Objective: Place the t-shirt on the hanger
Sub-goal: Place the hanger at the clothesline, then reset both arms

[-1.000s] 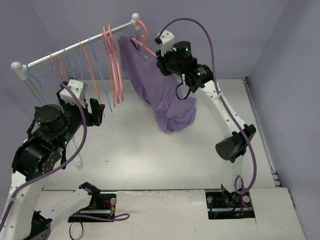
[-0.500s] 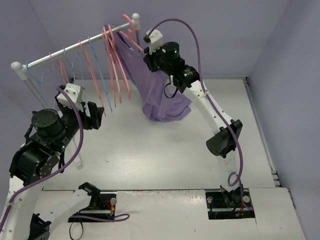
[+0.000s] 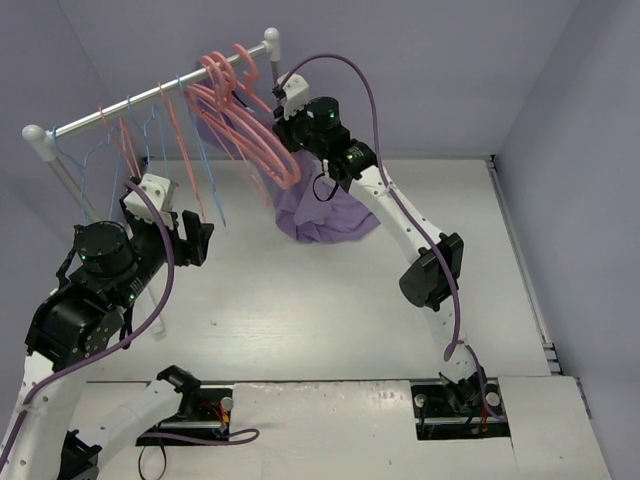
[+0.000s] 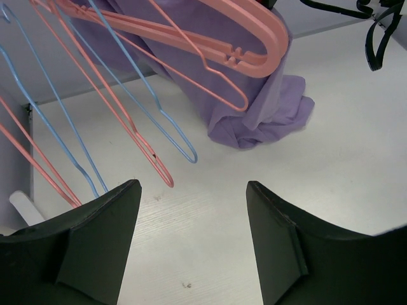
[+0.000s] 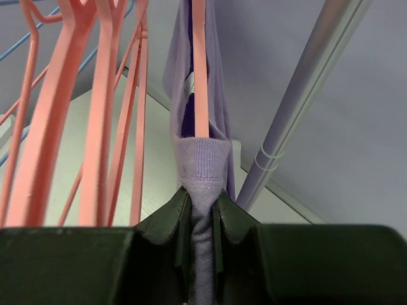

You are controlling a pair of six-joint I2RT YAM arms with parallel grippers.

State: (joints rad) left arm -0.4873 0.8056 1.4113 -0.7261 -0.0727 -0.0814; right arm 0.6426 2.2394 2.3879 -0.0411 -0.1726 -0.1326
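The right fingers pinch shut on the ribbed collar of the purple t-shirt, held up beside the rail. The salmon-pink hanger runs down inside the neck opening, more thick salmon hangers crowd just beside it, and the shirt's lower folds pool on the desk. The left fingers stand wide apart and grip nothing, hovering over the desk near a dangling blue wire hanger, apart from the shirt
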